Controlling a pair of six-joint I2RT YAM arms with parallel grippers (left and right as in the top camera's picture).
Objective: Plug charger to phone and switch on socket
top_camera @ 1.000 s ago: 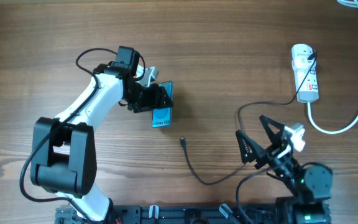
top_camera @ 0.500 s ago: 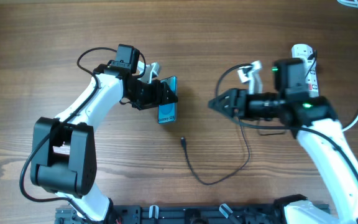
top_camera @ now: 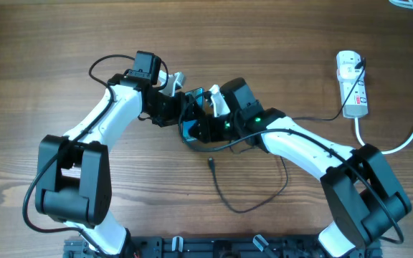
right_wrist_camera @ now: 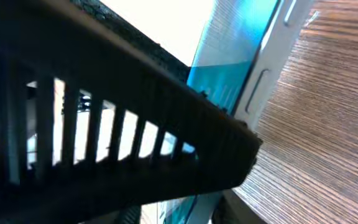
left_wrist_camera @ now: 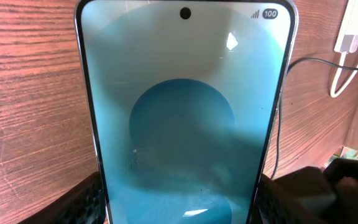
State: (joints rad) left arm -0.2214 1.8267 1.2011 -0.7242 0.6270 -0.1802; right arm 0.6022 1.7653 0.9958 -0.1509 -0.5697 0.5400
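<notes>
Teal and white, the phone [top_camera: 186,129] is seen near the middle of the desk [top_camera: 49,43], a bit toward 11 o'clock. It is held by the left jaws, which are closed on its two long sides. In the left wrist view the phone [left_wrist_camera: 185,112] fills most of the picture.

The right arm [top_camera: 300,147] is stretched in from 3 o'clock, and the right jaws are set close against the phone. They are fairly narrow and closing.

The charger [top_camera: 244,210] is laid in a loop on the desk. Its small tip [top_camera: 211,163] is found just at 6 o'clock from the phone, not touching it. Its black plug [top_camera: 362,68] is seen at the socket [top_camera: 351,86], far off at 2 o'clock.
</notes>
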